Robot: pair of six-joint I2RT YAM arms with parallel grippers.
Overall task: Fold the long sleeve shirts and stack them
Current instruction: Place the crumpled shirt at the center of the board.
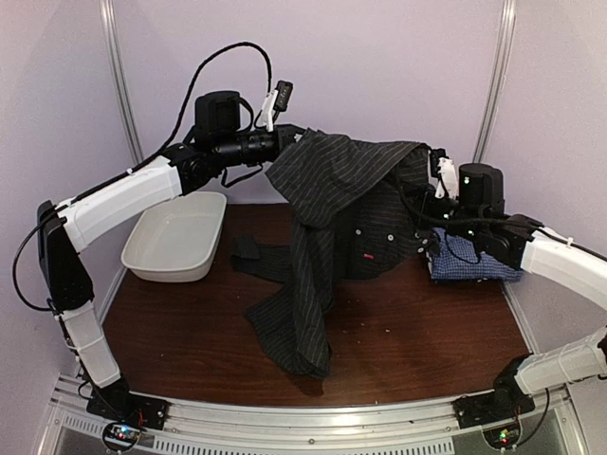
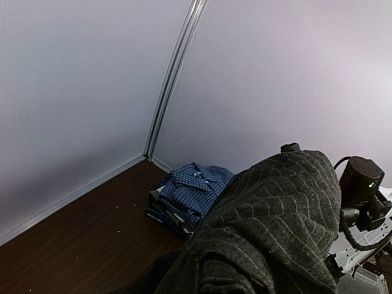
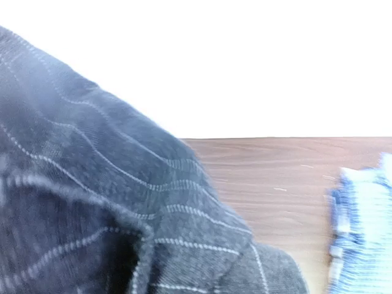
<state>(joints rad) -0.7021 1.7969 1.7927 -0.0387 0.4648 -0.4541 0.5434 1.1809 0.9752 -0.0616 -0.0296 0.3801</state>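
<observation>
Black pinstripe shirt (image 1: 332,180) hangs in the air between the two arms over the middle of the table (image 1: 408,332), with its lower end and one sleeve trailing on the wood. Left gripper (image 1: 285,140) is pressed together on the shirt's upper left edge and carries it. Right gripper (image 1: 427,159) sits at the upper right edge, but cloth hides its fingers in every view, so it cannot be told whether they are spread or pinching. Blue check shirt (image 1: 465,258) lies folded at the right rear of the table, just beside the right arm. White tub (image 1: 175,242) stands at the left, apart from the cloth. Step in hand, as judged: spreading the black shirt for a flat lay. Recommended: take a firm right-hand pinch on a single layer. Draw the grippers apart until the top edge runs straight. Lower the shirt so the trailing end settles smooth on bare wood, clear of the folded blue check shirt and the tub
</observation>
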